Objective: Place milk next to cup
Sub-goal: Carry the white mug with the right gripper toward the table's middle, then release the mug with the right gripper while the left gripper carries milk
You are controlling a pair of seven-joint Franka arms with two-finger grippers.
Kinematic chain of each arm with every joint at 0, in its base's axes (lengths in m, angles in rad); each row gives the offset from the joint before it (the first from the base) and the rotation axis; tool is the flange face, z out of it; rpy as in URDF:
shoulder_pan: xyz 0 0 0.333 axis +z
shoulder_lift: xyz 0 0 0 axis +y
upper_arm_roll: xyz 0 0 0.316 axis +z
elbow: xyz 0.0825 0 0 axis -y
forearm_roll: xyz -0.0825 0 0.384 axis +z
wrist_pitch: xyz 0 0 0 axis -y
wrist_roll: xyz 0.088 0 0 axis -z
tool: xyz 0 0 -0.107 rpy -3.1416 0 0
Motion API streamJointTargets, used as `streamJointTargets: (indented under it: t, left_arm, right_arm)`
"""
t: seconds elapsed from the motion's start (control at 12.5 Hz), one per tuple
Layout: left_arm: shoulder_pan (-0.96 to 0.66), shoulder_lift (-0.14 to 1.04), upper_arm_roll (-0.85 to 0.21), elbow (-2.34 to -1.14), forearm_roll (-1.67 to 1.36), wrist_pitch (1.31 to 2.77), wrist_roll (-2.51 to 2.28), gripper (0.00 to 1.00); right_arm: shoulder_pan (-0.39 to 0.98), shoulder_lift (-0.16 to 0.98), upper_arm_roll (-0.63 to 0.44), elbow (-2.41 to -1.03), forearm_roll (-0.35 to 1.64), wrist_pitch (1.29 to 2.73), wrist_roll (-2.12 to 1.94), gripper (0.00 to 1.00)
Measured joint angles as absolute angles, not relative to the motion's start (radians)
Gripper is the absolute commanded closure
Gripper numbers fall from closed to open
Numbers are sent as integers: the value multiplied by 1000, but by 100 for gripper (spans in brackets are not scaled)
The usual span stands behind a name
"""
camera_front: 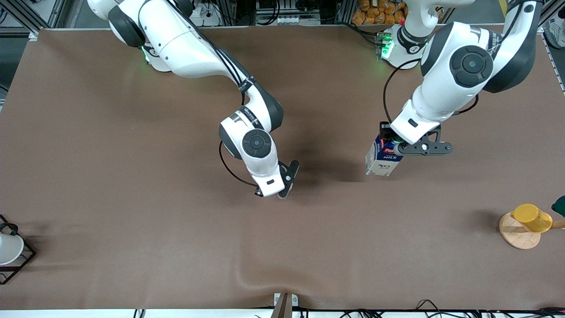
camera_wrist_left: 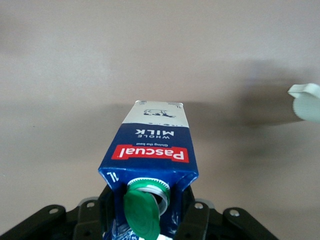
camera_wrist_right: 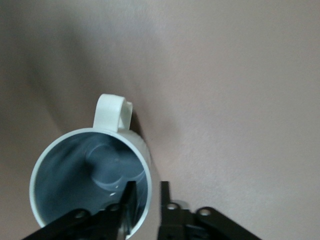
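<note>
The milk point(camera_front: 383, 161), a dark blue carton with a red label band, is tilted, its base well above the brown table toward the left arm's end. My left gripper point(camera_front: 397, 148) is shut on its gable top. In the left wrist view the milk point(camera_wrist_left: 152, 135) shows its green cap point(camera_wrist_left: 142, 212) flipped open, between the fingers of the left gripper point(camera_wrist_left: 150, 205). The cup point(camera_wrist_right: 85, 175), cream-white with a grey inside, shows in the right wrist view and, in part, at the left wrist view's right edge. My right gripper point(camera_wrist_right: 147, 185) is opening around its wall, one finger inside and one outside. In the front view the right gripper point(camera_front: 287, 181) is low over the table's middle and hides the cup.
A yellow cup point(camera_front: 532, 217) lies on a wooden disc point(camera_front: 516, 236) at the left arm's end. A white cup sits in a black wire rack point(camera_front: 13, 260) at the right arm's end. Part of the cream-white cup shows at the left wrist view's edge.
</note>
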State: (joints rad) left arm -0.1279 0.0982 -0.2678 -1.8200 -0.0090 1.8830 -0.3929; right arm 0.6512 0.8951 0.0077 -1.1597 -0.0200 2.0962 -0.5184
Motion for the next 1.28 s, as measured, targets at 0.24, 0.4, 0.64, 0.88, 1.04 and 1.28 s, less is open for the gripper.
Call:
streamJointTargets:
  t: [0.24, 0.4, 0.64, 0.88, 1.04, 1.28]
  left_arm:
    - [-155, 115, -272, -1793, -25, 1881, -436, 47]
    - [-170, 124, -275, -1786, -27, 1881, -437, 47]
    - [-214, 135, -288, -1785, -30, 1875, -460, 46]
    - [-307, 155, -293, -1786, -32, 1842, -545, 45]
    - [-360, 177, -295, -1785, -33, 1841, -561, 45]
    - [-416, 232, -295, -1749, -33, 1847, -565, 45]
  right_arm:
    - [651, 894, 7, -1140, -19, 2105, -518, 0]
    - [641, 877, 3, -1131, -19, 2099, -516, 0]
    - [574, 791, -2, -1159, -18, 2058, -516, 0]
    - [488, 661, -3, -1267, -18, 2046, -517, 0]
    - [425, 568, -6, -1368, -18, 2044, -517, 0]
    - [332, 417, -7, -1519, -18, 2037, -518, 0]
